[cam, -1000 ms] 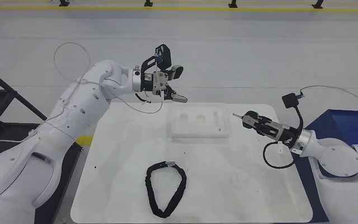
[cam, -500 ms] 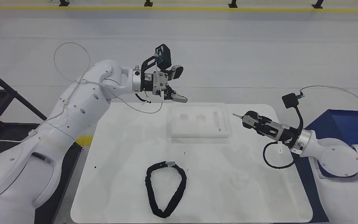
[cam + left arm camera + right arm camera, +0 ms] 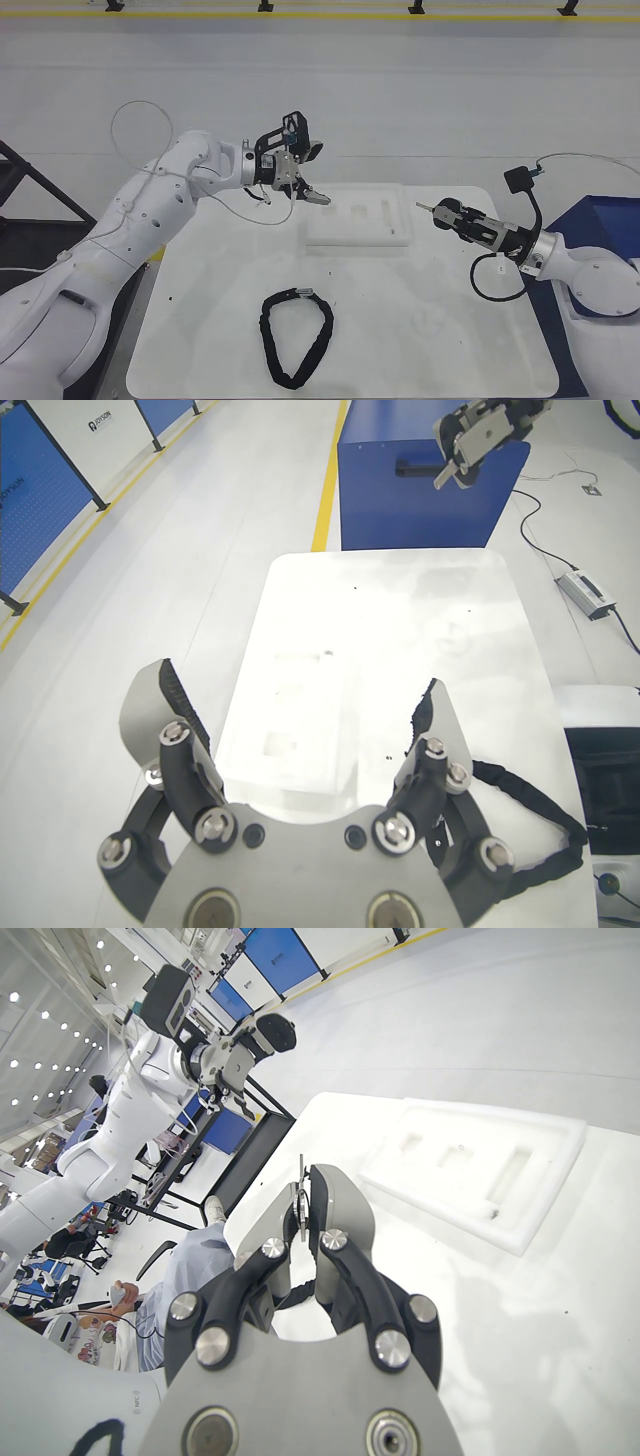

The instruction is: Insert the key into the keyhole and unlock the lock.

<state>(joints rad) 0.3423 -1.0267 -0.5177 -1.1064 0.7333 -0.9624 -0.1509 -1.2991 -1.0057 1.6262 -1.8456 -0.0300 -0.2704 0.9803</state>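
The black chain lock point(image 3: 295, 335) lies looped on the white table point(image 3: 450, 330) near its front, its metal lock body point(image 3: 303, 293) at the loop's far end. My right gripper point(image 3: 438, 212) hovers over the table's right side, shut on the small silver key point(image 3: 424, 207), whose blade points left. In the right wrist view the key point(image 3: 301, 1170) stands pinched between the pads of the right gripper point(image 3: 303, 1184). My left gripper point(image 3: 312, 195) hangs open above the far left corner of the foam tray. In the left wrist view the left gripper point(image 3: 298, 682) is empty, and part of the chain lock point(image 3: 530, 795) lies behind one finger.
A white foam tray point(image 3: 358, 220) with several shallow pockets sits at the table's far middle. A blue box point(image 3: 610, 215) stands off the right edge, and a black rack point(image 3: 30, 180) off the left. A cable and power brick point(image 3: 585, 592) lie on the floor.
The left arm has moved down a little, keeping its open gripper over the foam tray's corner. The right arm and key have not moved.
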